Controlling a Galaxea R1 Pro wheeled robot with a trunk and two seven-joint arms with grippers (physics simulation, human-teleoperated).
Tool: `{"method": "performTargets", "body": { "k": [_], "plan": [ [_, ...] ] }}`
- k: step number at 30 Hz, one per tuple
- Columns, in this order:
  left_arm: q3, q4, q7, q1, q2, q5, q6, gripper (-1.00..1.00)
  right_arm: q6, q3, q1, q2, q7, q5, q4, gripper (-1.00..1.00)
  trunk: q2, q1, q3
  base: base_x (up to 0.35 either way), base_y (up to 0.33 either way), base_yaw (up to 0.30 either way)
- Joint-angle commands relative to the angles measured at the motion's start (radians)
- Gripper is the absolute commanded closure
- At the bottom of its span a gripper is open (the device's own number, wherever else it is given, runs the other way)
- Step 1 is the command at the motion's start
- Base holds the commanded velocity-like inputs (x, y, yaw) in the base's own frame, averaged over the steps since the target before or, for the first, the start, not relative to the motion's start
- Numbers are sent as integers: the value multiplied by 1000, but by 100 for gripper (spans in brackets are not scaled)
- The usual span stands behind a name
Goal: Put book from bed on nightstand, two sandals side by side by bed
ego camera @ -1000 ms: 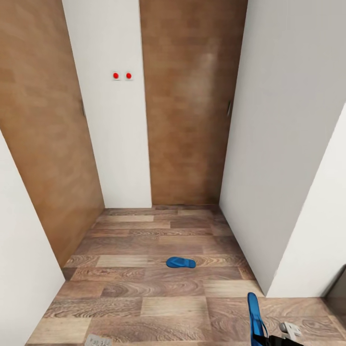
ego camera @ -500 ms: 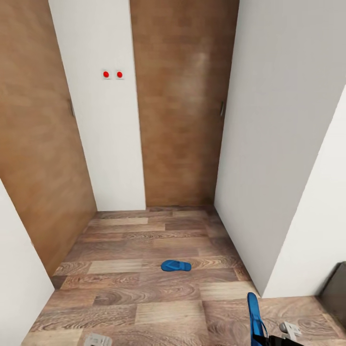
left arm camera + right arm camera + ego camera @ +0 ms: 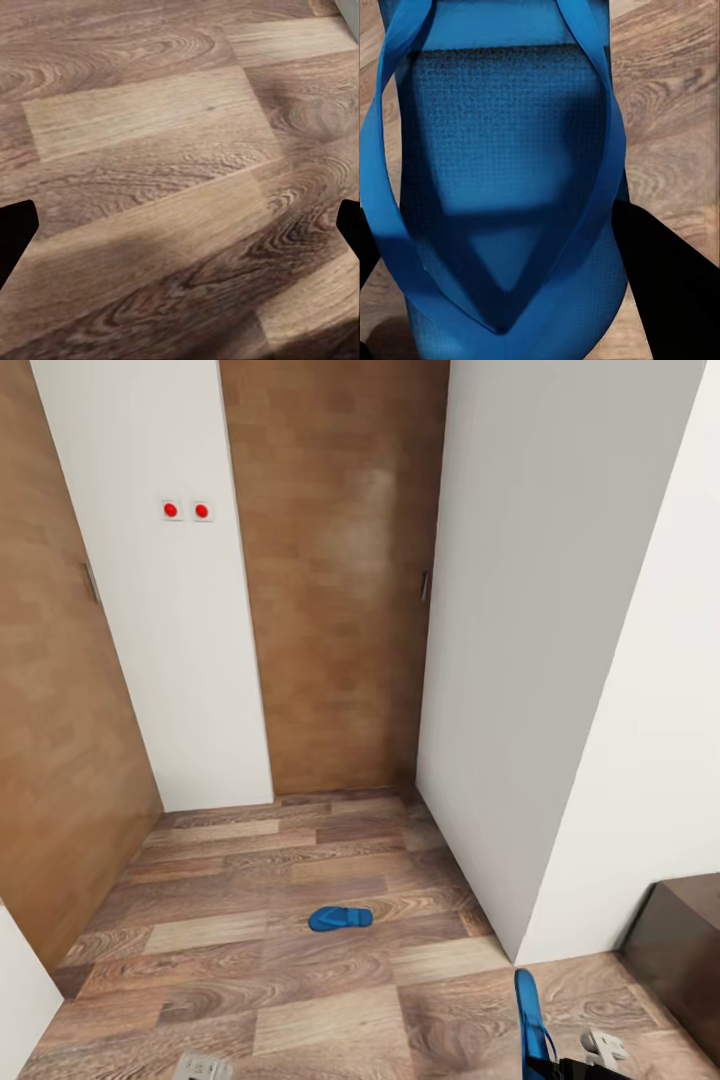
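Right gripper (image 3: 521,300) grips one blue sandal (image 3: 502,172) edge-up above the wood floor (image 3: 300,960). Second sandal (image 3: 340,918) lies flat ahead. Left gripper (image 3: 180,232) released, fingers apart.

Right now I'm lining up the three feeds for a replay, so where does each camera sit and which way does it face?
Head view: on the robot's head, facing forward and down a white-walled corridor; a flat blue sandal lies on the brown wood-plank floor, and the right claw carries an upright second blue sandal.
Left wrist view: on the left arm, facing plank floor; dark fingertips show.
Right wrist view: on the right arm, facing the held sandal's straps; dark fingers flank it.
Shared: head and right wrist views both show the held sandal.
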Motion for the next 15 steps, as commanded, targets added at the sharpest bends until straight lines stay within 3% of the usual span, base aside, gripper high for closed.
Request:
{"method": "performTargets", "body": {
  "k": [1,10,15],
  "plan": [
    [4,-2,-7,0,0,-5,6,-100,11,-7,0,0,4,-3,0,100,0,0,-1,272,0,-26],
    [5,-2,-7,0,0,-5,6,-100,11,-7,0,0,3,-3,0,100,0,0,-1,309,0,-6],
    [5,-2,-7,0,0,-5,6,-100,11,-7,0,0,3,-3,0,100,0,0,-1,122,0,0]
  ]
}}
